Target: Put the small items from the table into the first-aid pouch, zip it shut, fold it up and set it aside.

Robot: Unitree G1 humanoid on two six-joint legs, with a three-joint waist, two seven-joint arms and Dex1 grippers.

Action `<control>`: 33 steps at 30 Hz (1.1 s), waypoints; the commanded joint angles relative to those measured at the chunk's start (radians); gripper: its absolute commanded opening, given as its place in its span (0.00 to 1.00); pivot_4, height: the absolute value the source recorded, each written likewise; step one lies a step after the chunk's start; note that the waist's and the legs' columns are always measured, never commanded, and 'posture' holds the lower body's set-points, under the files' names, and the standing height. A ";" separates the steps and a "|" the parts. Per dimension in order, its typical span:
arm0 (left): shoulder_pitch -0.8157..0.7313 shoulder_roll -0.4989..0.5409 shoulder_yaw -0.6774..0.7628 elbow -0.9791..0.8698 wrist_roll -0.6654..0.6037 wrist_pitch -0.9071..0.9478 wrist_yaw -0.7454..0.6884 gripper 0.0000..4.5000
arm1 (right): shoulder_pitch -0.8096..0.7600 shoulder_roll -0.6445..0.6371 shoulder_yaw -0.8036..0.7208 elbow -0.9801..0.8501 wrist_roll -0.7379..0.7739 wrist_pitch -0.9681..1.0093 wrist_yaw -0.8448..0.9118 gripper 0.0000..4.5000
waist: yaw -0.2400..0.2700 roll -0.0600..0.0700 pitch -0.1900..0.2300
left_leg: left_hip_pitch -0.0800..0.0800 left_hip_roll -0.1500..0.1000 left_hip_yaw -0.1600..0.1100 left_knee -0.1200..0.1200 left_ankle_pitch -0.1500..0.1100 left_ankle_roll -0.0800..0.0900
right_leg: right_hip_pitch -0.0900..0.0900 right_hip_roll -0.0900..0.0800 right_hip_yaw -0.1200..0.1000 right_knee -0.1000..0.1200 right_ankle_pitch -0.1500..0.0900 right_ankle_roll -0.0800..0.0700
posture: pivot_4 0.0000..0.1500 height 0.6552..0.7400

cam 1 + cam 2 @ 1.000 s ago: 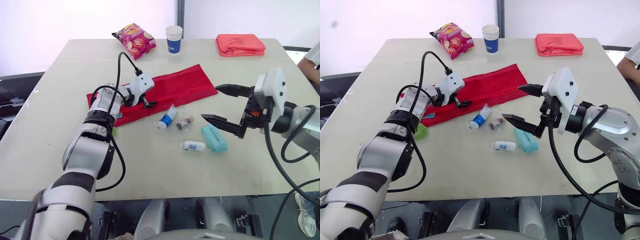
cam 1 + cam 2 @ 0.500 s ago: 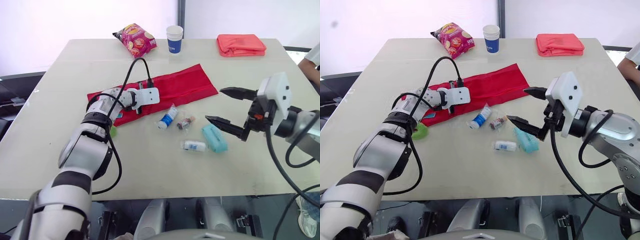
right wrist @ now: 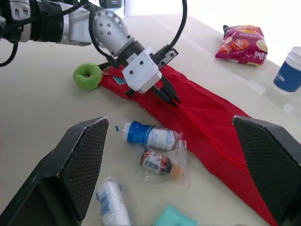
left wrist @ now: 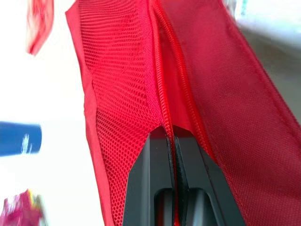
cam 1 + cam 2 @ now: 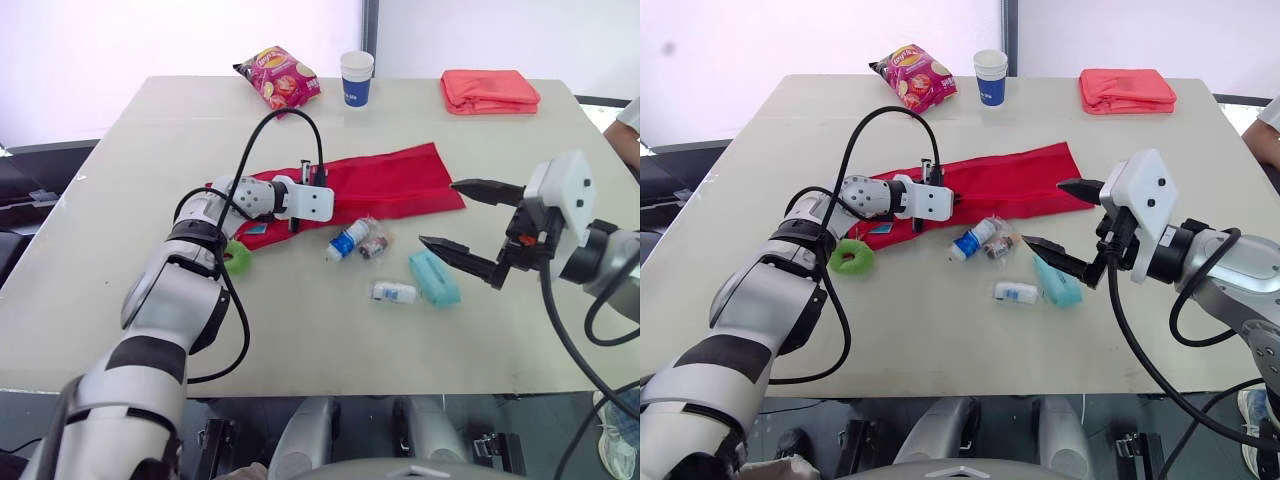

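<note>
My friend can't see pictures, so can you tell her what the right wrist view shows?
The left gripper pinches the zipper of the red pouch, seen between the wide-open black fingers of the right gripper. Near it lie a green ring, a blue-and-white tube, a small brown bottle and a white roll; a chips bag and blue cup sit farther off.

Left end effector (image 3: 173, 100) rolled, dragging the pouch (image 5: 390, 180) rightward, uncovering green ring (image 5: 852, 257).

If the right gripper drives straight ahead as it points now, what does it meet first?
Likely the left gripper, over the red pouch; the right gripper's height over the table is well clear of the bottles.
</note>
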 commanded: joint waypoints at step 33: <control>-0.024 -0.079 0.297 0.025 -0.315 0.253 -0.385 0.57 | 0.017 -0.050 0.007 0.004 0.047 -0.017 0.019 1.00 | -0.005 -0.003 0.001 | 0.000 -0.001 0.000 0.003 -0.001 0.002 | 0.002 0.000 -0.001 0.000 0.000 0.000 | 1.00 1.00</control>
